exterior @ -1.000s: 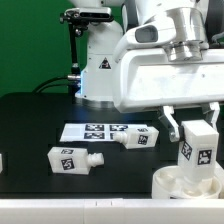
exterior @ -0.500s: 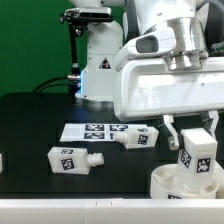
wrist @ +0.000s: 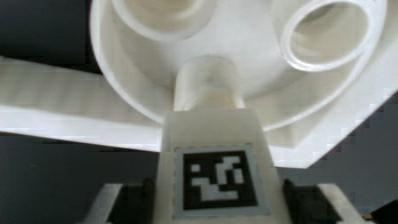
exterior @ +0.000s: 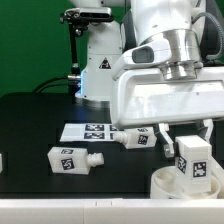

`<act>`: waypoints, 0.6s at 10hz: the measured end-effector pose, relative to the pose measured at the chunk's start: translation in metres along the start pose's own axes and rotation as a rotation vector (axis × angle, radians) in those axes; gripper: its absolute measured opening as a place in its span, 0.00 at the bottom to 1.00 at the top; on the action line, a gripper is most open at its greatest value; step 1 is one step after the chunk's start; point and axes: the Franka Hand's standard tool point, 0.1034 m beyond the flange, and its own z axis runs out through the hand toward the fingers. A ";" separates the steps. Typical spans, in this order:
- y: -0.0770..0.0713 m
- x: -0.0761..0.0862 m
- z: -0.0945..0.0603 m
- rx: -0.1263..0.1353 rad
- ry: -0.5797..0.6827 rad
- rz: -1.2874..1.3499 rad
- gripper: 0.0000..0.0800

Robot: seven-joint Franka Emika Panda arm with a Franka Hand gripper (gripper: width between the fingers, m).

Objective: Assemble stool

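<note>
From the exterior view's left, a loose leg (exterior: 72,158) is lying on its side on the black table (exterior: 30,125), peg pointing toward the exterior view's right. Next along, the marker board (exterior: 92,130) is sitting flat, and a second leg (exterior: 135,138) is resting just beside it, also tipped over. Behind them the big white robot base (exterior: 100,65) is standing idle. Farther right, the gripper (exterior: 190,142) is clamping a third leg (exterior: 193,160) upright, one of its fingers (wrist: 121,203) on each flat side of the block, and is holding it with its peg in a socket of the round seat (exterior: 170,183) at the table's near edge. From the wrist view the peg (wrist: 210,85) is pointing down into the seat's underside, near the other round sockets. These parts look like light, rigid plastic, smooth enough to slip, so I would say the flat opposite faces of the square body are the right place to grip, well clear of the peg. The seat is unclamped and may slide if pushed off-centre.
</note>
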 end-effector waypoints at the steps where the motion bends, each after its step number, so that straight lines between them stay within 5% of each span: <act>1: 0.000 -0.001 0.000 0.000 -0.001 0.000 0.43; 4: 0.000 -0.001 0.000 0.000 -0.002 0.000 0.43; 5: 0.000 -0.002 0.000 0.000 -0.003 0.000 0.69; 6: -0.002 -0.001 0.001 0.011 -0.043 0.033 0.69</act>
